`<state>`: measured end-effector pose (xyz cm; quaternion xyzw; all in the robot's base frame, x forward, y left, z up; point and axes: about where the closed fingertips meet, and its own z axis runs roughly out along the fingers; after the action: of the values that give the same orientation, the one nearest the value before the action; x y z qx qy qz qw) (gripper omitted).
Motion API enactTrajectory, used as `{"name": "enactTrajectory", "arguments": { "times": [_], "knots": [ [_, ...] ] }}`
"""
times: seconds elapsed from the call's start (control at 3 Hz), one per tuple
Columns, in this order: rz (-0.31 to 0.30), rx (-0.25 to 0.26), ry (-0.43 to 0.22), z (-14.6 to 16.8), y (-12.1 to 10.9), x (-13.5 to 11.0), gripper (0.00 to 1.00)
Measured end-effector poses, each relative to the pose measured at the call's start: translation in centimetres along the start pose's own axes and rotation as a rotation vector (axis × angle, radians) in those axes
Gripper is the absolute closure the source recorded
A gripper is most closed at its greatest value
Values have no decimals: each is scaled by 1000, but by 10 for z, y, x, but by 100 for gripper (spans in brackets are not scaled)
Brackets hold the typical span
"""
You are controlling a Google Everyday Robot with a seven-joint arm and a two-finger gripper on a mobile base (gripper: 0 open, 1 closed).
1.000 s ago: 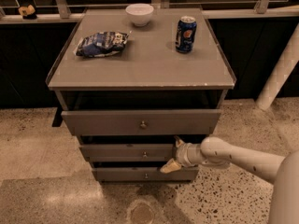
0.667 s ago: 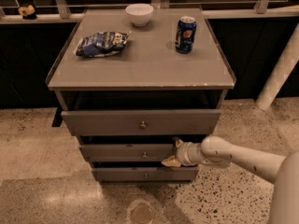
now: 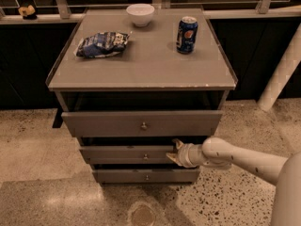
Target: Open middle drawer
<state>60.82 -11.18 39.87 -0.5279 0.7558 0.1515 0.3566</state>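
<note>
The grey cabinet (image 3: 141,65) has three flat drawer fronts, each with a small round knob. The top drawer (image 3: 94,123) is the widest and stands pulled out. The middle drawer (image 3: 122,154) sits below it, its front a little forward of the bottom drawer (image 3: 117,175). Its knob (image 3: 145,157) is free. My gripper (image 3: 173,152) reaches in from the right on a pale arm. It is against the right part of the middle drawer's front, at its top edge, to the right of the knob.
On the cabinet top stand a white bowl (image 3: 140,14), a blue soda can (image 3: 186,34) and a blue chip bag (image 3: 101,44). A white post (image 3: 282,69) rises at the right. The floor is speckled stone with a round drain (image 3: 142,214).
My gripper has stayed at the middle drawer's top edge, and its fingers have drawn together. The drawers have not visibly moved.
</note>
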Motion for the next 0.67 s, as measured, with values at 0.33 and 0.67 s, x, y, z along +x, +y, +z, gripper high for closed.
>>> {"name": "enactTrajectory", "arguments": {
  "times": [0.33,0.67],
  "knots": [
    [0,0,0,-4,-3,-5,100],
    [0,0,0,-7,-5,-8,100]
  ]
}}
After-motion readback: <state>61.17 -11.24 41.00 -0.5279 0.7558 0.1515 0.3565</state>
